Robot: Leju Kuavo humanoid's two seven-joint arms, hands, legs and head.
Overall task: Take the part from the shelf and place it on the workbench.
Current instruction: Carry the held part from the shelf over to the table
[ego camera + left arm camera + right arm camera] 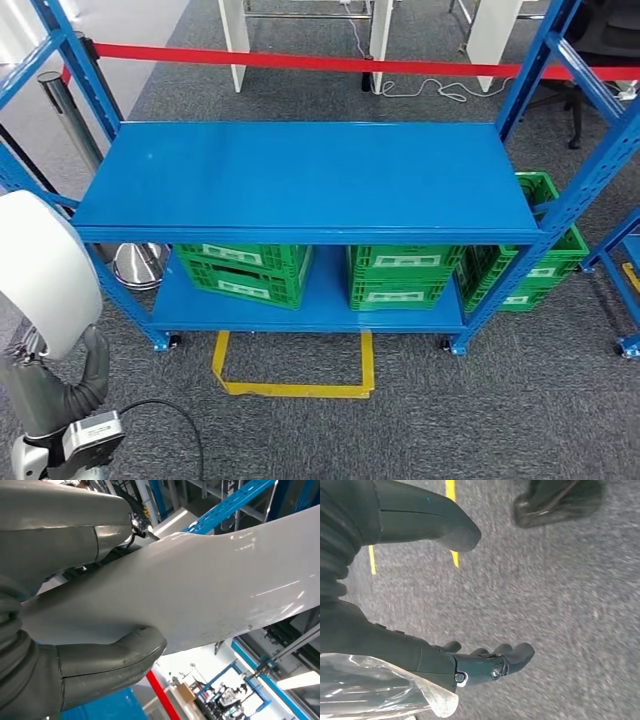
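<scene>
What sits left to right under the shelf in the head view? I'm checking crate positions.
White part held by the left hand → left green crates → middle green crates → right green crates, beyond the shelf post.

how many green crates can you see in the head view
About 6: two at the left of the lower shelf, two at its middle, about two on the floor past the rack's right end. More may be hidden.
</scene>
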